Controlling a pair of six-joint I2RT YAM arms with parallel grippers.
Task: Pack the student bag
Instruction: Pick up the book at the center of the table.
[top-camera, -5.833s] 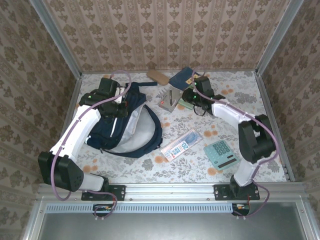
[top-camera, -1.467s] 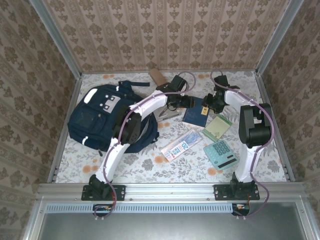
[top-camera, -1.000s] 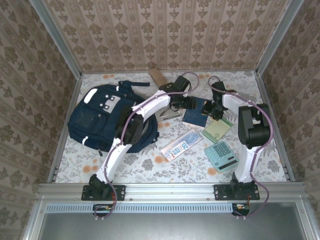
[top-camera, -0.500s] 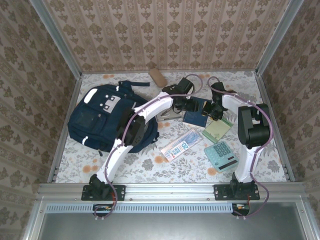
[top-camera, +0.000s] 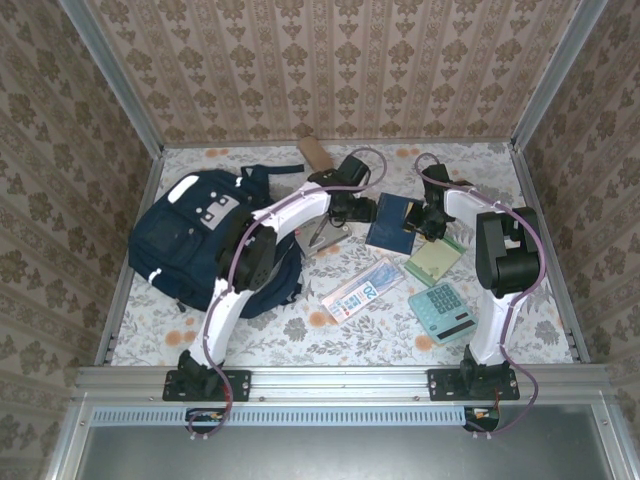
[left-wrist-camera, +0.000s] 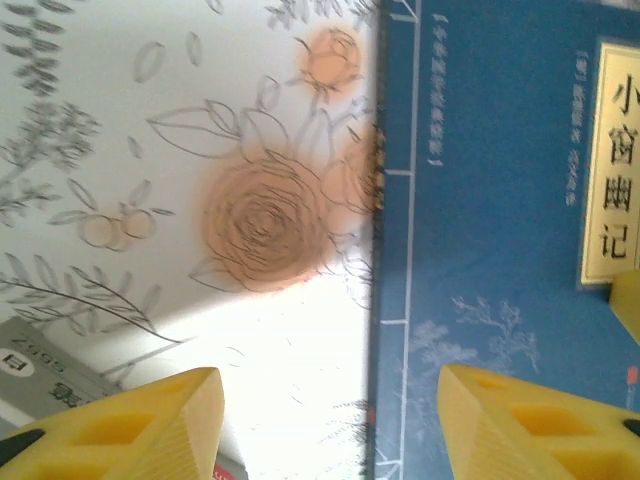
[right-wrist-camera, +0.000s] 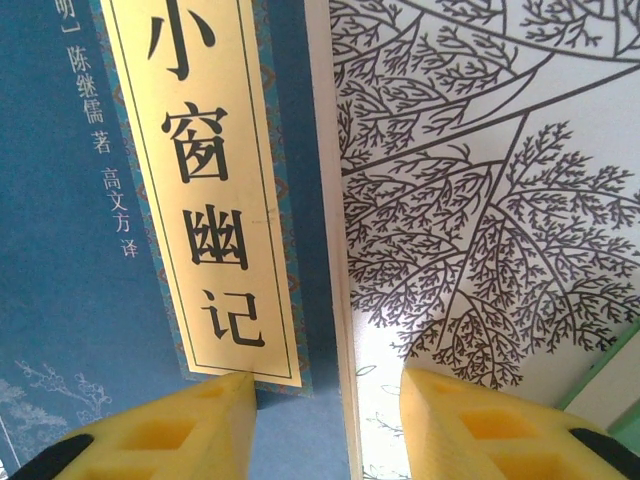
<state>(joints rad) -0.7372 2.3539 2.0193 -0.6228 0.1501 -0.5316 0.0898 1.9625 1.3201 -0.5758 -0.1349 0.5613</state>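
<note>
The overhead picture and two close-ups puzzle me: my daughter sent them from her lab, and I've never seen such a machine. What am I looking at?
Two robot arms, bolted at a table's near edge, are filmed from above; each close-up comes from a camera on one wrist. On the flowered tablecloth lie a navy backpack, a blue book, a green notepad, a calculator and a stationery packet. The left pincer and the right pincer stand open, each straddling one edge of the book, holding nothing.

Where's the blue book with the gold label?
In the overhead view the blue book lies on the flowered table, right of centre, just beyond and left of the green notepad.
</note>
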